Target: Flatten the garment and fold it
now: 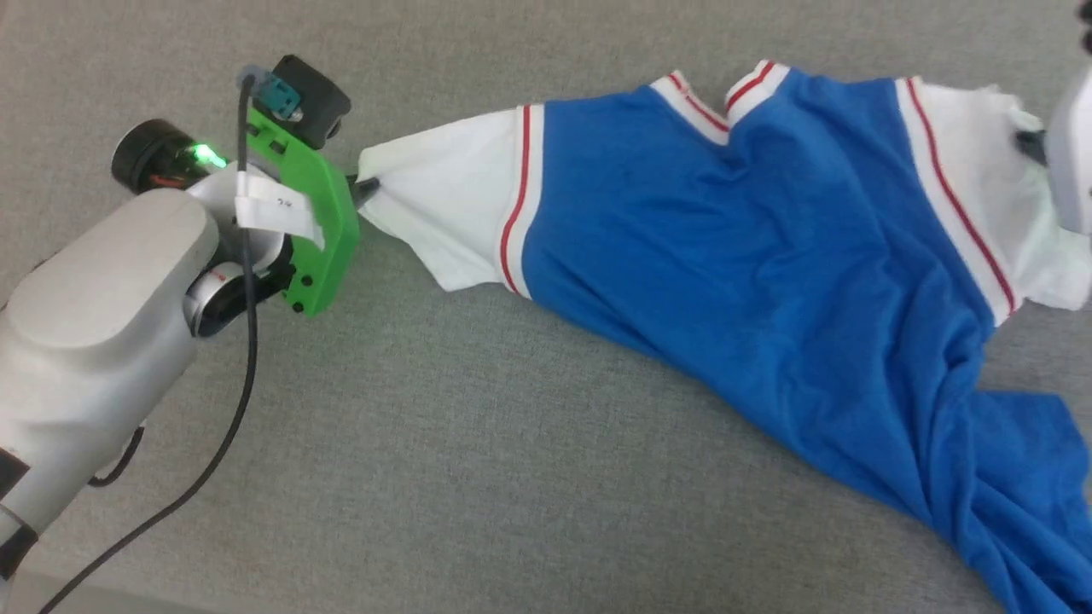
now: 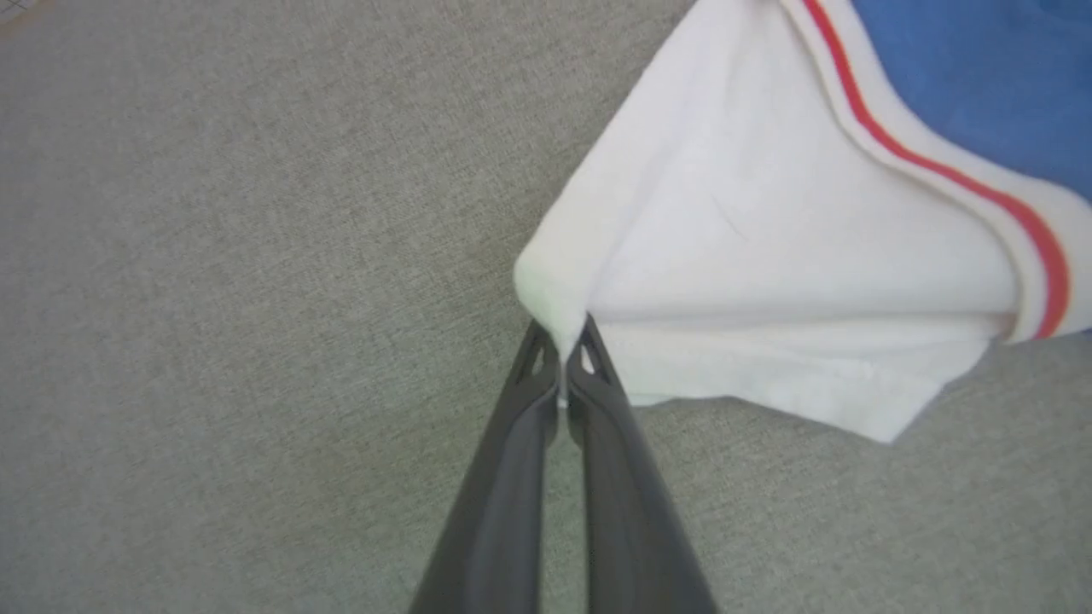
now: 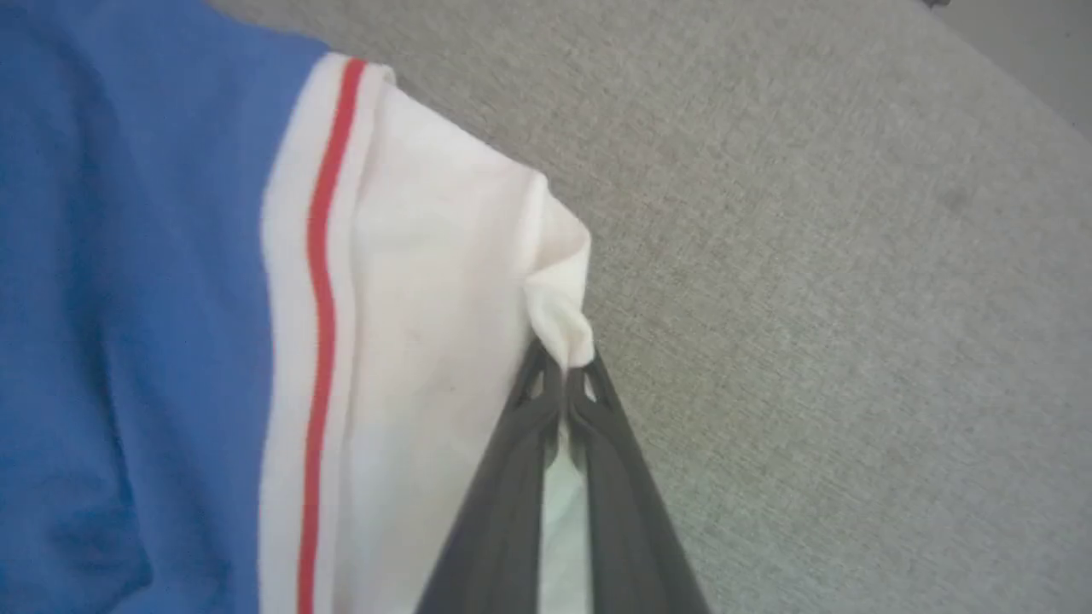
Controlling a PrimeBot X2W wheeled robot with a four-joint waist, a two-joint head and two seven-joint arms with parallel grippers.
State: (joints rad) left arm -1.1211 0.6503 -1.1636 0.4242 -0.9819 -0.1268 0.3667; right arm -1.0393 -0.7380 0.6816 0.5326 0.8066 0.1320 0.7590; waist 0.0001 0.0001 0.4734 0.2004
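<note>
Flattening in hand: left gripper [image 2: 561, 345] and right gripper [image 3: 563, 368] each pinch a white sleeve tip of the royal-blue fabric T-shirt [image 1: 751, 256]; next probably draw apart, smoothing the rumpled hem.

1. Soft, even light is filling all three views, keeping the grey surface [image 1: 512, 426] uniformly lit.
2. In the head view, the garment [image 1: 725, 256] is casting a thin, faint shadow toward 7 o'clock.
3. A green lamp [image 1: 205, 155] is glowing, slightly overexposed, at 10 o'clock.
4. In its wrist view, the left gripper [image 2: 561, 337] is looking soft toward 6 o'clock.
</note>
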